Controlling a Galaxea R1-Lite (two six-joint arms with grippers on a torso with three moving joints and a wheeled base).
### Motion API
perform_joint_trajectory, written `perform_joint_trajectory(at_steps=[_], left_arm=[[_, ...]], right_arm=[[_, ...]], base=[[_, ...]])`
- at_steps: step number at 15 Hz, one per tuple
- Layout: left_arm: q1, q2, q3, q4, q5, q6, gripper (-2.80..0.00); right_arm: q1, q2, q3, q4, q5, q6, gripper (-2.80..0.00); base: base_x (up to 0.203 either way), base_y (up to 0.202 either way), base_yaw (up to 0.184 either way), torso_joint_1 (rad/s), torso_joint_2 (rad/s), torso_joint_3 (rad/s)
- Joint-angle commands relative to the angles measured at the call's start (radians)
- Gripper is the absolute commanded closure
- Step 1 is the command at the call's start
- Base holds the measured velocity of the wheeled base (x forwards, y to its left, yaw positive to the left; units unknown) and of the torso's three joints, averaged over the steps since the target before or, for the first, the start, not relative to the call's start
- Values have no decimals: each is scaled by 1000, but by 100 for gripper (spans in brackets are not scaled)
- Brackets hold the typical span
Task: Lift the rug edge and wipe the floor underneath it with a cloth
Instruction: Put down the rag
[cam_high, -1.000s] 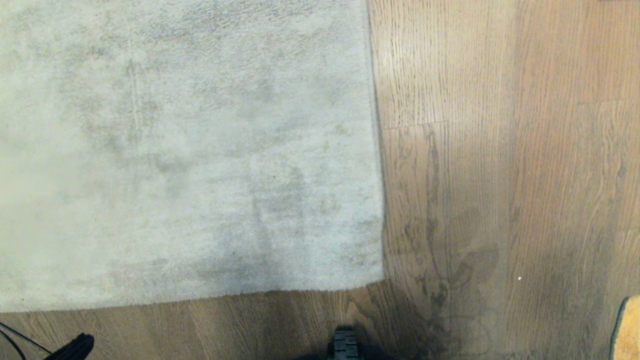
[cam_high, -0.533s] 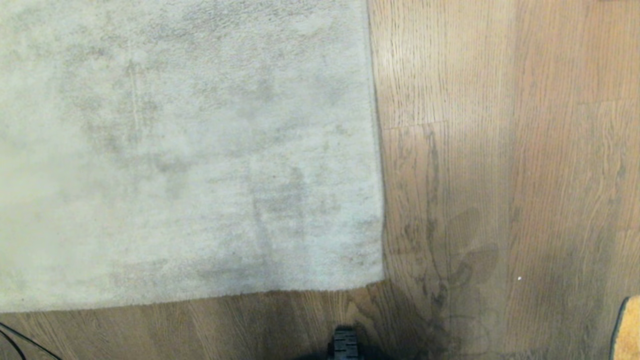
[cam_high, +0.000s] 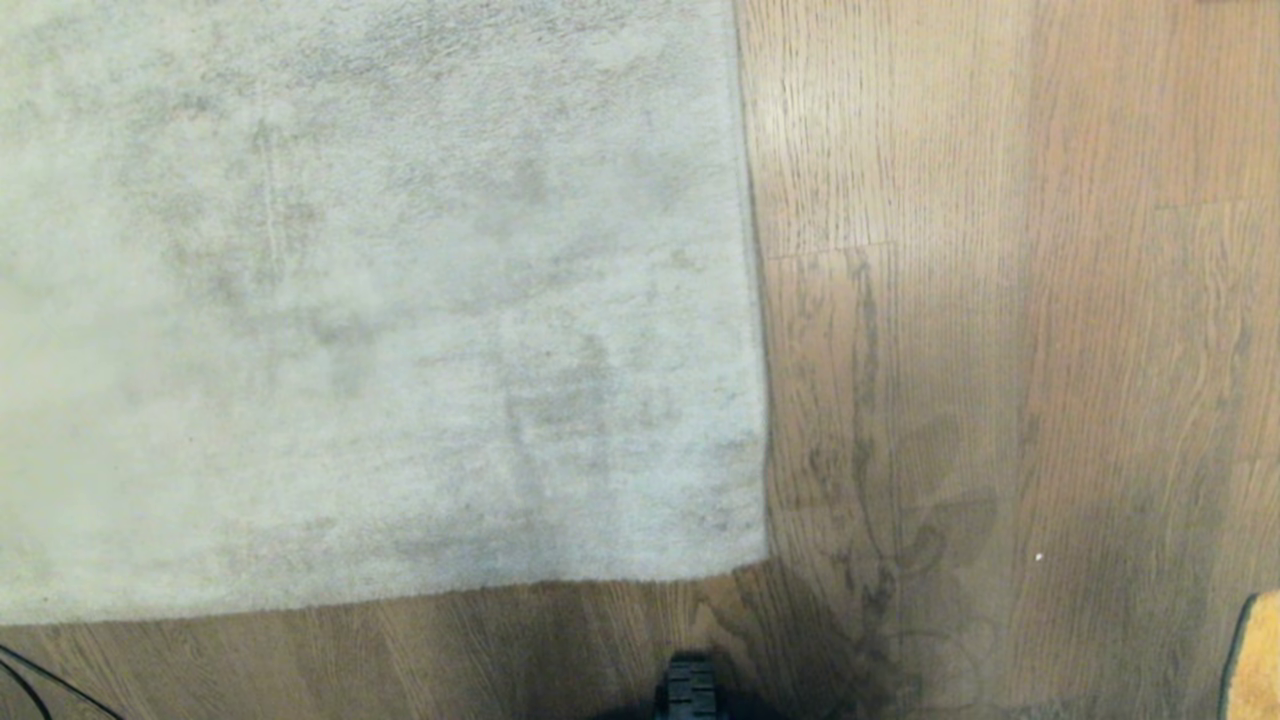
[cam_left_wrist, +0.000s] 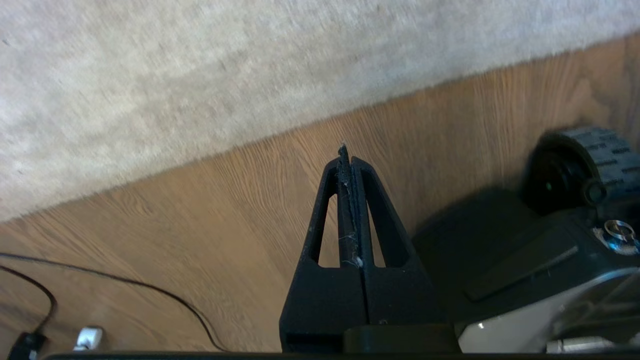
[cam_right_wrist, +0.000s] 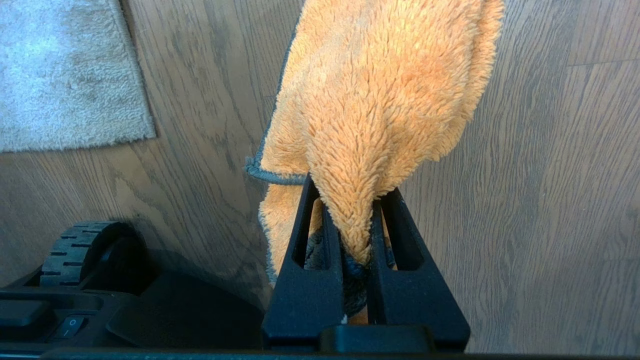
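Brown wood-grain floor (cam_high: 1000, 300) across the right side and near strip of the head view, planks streaked with dark grain. Pale grey-beige rug (cam_high: 350, 280) flat over the left and middle, corner down near the lower centre. Rug edge (cam_high: 400, 592) along the near side straight, flat on the planks, not lifted. Black wheel (cam_high: 690, 688) of the base at the bottom centre. Sliver of orange cloth (cam_high: 1255, 655) at the bottom right corner, dark trim along its inner side. Thin black cable (cam_high: 40, 685) at the bottom left corner. No arm visible from the head. From the left wrist: left claw (cam_left_wrist: 345, 150) pressed fully together, nothing between the tips, poised over bare floor (cam_left_wrist: 200, 225) just short of the rug edge (cam_left_wrist: 280, 134), not touching it. Black cable (cam_left_wrist: 125, 285) curling across the planks beside a small white plug (cam_left_wrist: 89, 338); dark base and wheel (cam_left_wrist: 585, 160) to one side. From the right wrist: right claw (cam_right_wrist: 357, 210) clamped narrowly on a bunched fold of the fuzzy orange cloth (cam_right_wrist: 385, 100), the rest of it hanging over the floor (cam_right_wrist: 550, 200), grey hem (cam_right_wrist: 272, 175) along one side. Rug (cam_right_wrist: 65, 75) corner well apart from the cloth; base wheel (cam_right_wrist: 80, 245) nearby.
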Motion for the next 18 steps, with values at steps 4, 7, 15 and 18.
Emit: perform_joint_trajectory(at_steps=[4, 7, 15, 18], left_arm=[[48, -88, 0, 21, -1, -6, 0], [61, -193, 0, 22, 5, -63, 0], [64, -278, 1, 23, 9, -85, 0], [64, -278, 1, 23, 11, -84, 0]], right_arm=[[-1, 1, 0, 0, 1, -1, 0], [0, 1, 0, 0, 1, -1, 0], [-1, 1, 0, 0, 1, -1, 0], [-1, 1, 0, 1, 1, -1, 0]], base=[[0, 0, 0, 0, 0, 0], [0, 0, 0, 0, 0, 0], [0, 0, 0, 0, 0, 0], [0, 0, 0, 0, 0, 0]])
